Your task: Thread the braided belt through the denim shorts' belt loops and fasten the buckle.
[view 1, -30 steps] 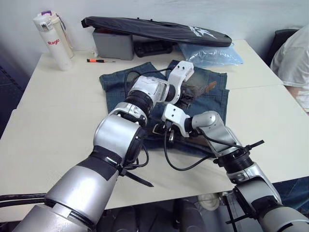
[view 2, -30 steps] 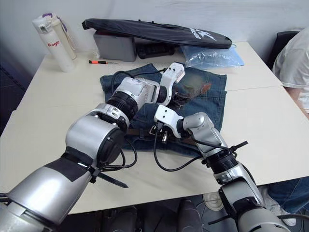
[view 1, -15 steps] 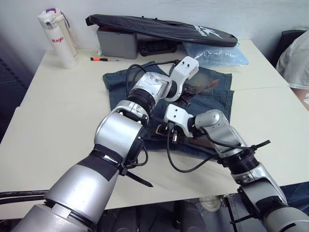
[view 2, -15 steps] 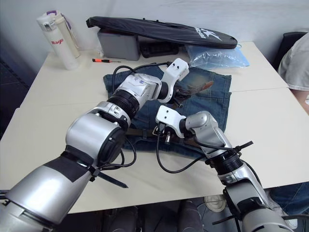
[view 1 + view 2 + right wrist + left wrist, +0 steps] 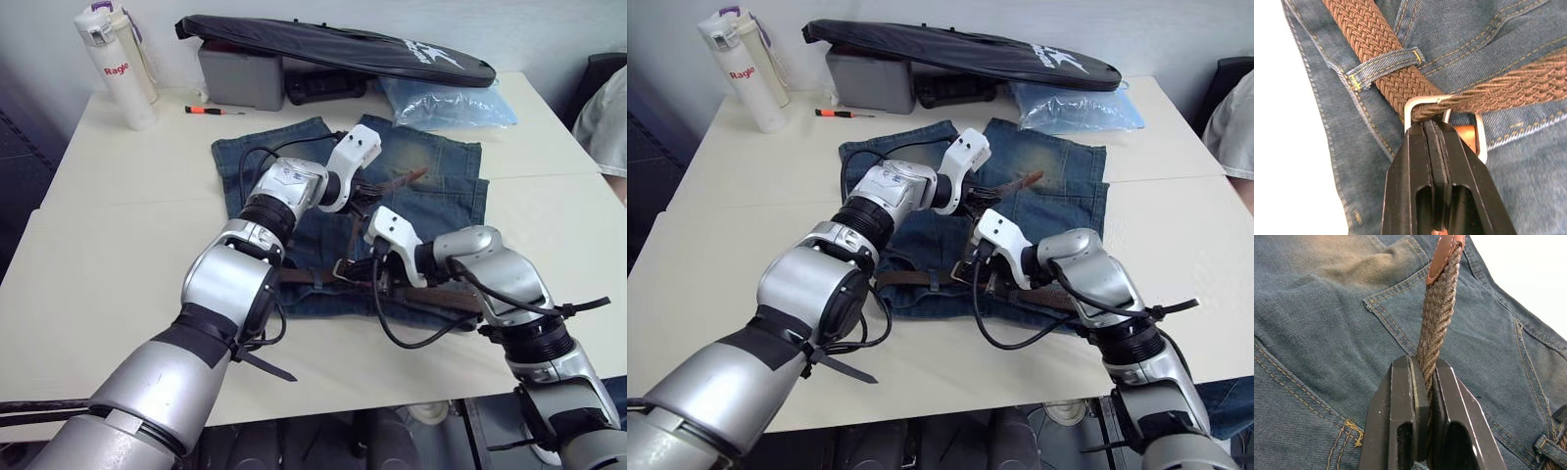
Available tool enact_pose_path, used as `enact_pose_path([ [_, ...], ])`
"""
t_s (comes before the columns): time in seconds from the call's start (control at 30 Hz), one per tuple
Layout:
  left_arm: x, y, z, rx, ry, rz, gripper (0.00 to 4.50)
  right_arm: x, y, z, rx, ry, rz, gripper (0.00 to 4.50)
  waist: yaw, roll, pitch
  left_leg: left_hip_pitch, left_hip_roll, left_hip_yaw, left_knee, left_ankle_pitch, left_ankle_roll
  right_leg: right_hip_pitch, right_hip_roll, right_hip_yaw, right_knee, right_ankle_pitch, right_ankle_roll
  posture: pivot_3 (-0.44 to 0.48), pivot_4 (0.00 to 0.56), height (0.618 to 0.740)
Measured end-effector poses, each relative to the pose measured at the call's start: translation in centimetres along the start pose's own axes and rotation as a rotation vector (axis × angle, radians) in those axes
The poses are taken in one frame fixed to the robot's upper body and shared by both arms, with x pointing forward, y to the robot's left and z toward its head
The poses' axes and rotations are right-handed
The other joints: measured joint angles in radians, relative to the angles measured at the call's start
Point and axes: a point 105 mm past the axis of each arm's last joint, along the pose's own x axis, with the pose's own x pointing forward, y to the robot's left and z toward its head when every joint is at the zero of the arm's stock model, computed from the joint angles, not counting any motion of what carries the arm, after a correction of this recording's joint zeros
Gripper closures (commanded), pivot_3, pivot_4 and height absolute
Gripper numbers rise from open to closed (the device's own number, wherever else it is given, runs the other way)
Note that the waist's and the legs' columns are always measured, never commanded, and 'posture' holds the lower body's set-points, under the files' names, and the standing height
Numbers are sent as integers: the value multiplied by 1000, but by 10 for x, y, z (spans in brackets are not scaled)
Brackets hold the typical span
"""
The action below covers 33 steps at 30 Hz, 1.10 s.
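The denim shorts (image 5: 446, 201) lie flat in the middle of the table (image 5: 118, 235), waistband toward me. The braided belt (image 5: 304, 277) runs along the waistband under a belt loop (image 5: 1386, 66) and passes through the silver buckle (image 5: 1409, 106). My right gripper (image 5: 1432, 126) is shut at the buckle, on its frame. From the buckle the belt's free end (image 5: 1442, 289) rises over the back pockets, with its leather tip (image 5: 1445, 249) in the air. My left gripper (image 5: 1422, 368) is shut on that free end, a little above the denim.
At the table's far edge are a white bottle (image 5: 116, 64), an orange screwdriver (image 5: 211, 111), a grey box (image 5: 235, 78) under a long black bag (image 5: 333, 44), and a pale blue plastic bag (image 5: 446, 103). A person (image 5: 609, 117) sits at the right.
The view has shifted. My left gripper has come down slightly toward the shorts with the belt end still held. My right elbow has swung right while its gripper stays at the buckle.
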Motion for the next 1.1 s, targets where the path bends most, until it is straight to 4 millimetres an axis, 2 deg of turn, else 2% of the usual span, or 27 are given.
enact_pose_path([
  [0.17, -6, 7, -3, 15, -4, 13, 4500, -17, 4, -2, 50, -12, -9, 4453, 1, 0, 1, -3, 0, 0, 1, 0, 0, -2, 0, 0, 0, 0, 0, 0, 150, 740],
  [0.2, -9, 10, -3, 16, -5, 20, 4500, -23, 2, -3, 61, -11, -26, 4169, 1, 0, 1, -5, 0, 0, 2, 0, 0, -4, 0, 0, 0, 1, 1, 0, 150, 740],
  [0.27, -13, 13, -6, 21, -4, 16, 4500, -34, 0, -4, 73, -15, -57, 3455, 3, 0, 1, -7, 0, 0, 3, 0, 0, -6, 0, 0, 1, 1, 1, 0, 150, 740],
  [0.37, -22, 11, -7, 143, -22, -47, 4500, -53, 5, 0, 23, -27, -94, 2032, 4, 0, 1, -11, 0, 0, 2, 0, 0, -10, 0, 0, 1, 1, 1, 0, 150, 740],
  [0.47, -38, 6, -8, 335, -48, -126, 4500, -57, 13, -2, -99, -12, -137, 488, 1, 0, 1, -11, 0, 1, 1, 0, 0, -12, 0, 1, 1, 1, 1, 0, 150, 740],
  [0.5, -41, 5, -9, 368, -48, -141, 4500, -56, 15, -3, -117, -9, -138, 109, 0, 0, 1, -11, 0, 2, 1, 0, 0, -12, 0, 1, 1, 1, 1, 0, 150, 740],
  [0.6, -51, 1, -10, 505, -43, -173, 4500, -52, 16, 2, -200, -27, -186, 22, 1, 0, 1, -11, 0, 2, 5, 0, 0, -12, 0, 2, 4, 1, 1, 0, 150, 740],
  [0.77, -64, 2, -19, 670, -24, -156, 4500, -62, 2, 10, -349, -16, -338, 22, 4, 0, 1, -12, 0, 2, 14, -1, 2, -12, -2, 3, 10, 1, 1, 0, 150, 740],
  [0.87, -64, 2, -27, 734, -24, -146, 4500, -64, -1, 13, -394, -14, -368, 22, 7, 0, 1, -13, 0, 2, 16, -1, 2, -12, -2, 3, 10, 1, 1, 0, 150, 740],
  [1.0, -64, 3, -24, 804, -53, -103, 4500, -72, -6, 9, -416, 35, -390, 22, 13, 0, 1, -13, 0, 2, 17, -2, 3, -12, -2, 3, 10, 1, 1, 0, 150, 740],
  [1.1, -64, 6, -30, 811, -52, -79, 4500, -71, -4, 9, -426, 32, -370, 22, 15, 0, 1, -13, 0, 2, 17, -2, 3, -12, -2, 3, 11, 1, 1, 0, 150, 740],
])
